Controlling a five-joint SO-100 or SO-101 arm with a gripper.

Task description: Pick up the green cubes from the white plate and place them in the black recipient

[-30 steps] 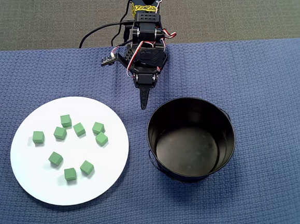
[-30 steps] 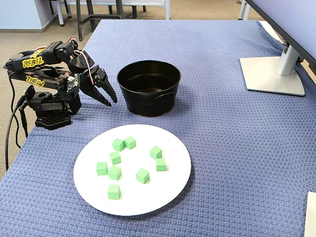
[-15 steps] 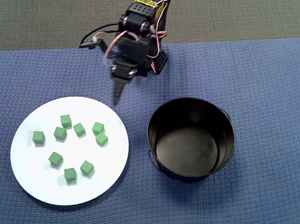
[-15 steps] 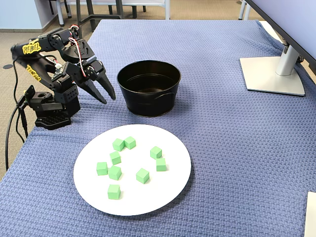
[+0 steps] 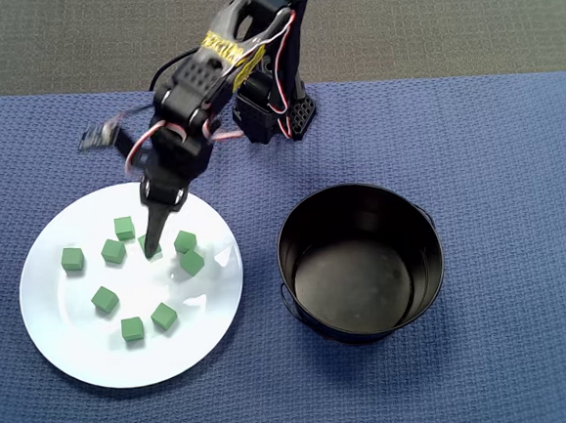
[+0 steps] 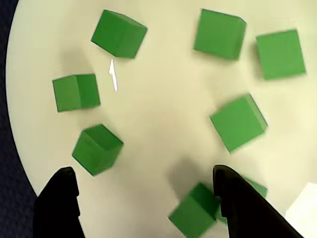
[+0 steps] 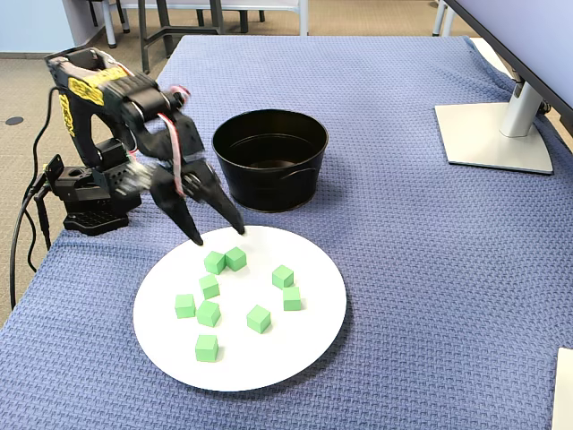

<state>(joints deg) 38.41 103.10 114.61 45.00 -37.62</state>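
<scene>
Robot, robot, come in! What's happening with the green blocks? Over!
Gripper open above white plate. Green cubes all on plate, none held. Black pot empty. Nothing in the way.

9 green cubes (image 5: 104,300), 1 white plate (image 5: 79,355), 1 black pot (image 5: 294,232)

Blue woven cloth (image 7: 430,269) spread over table. Grey monitor stand (image 7: 497,134) set on cloth at far right of fixed view. Chair legs (image 7: 161,27) seen on floor beyond table. Grey carpet (image 5: 444,13) seen along top of overhead view.
</scene>
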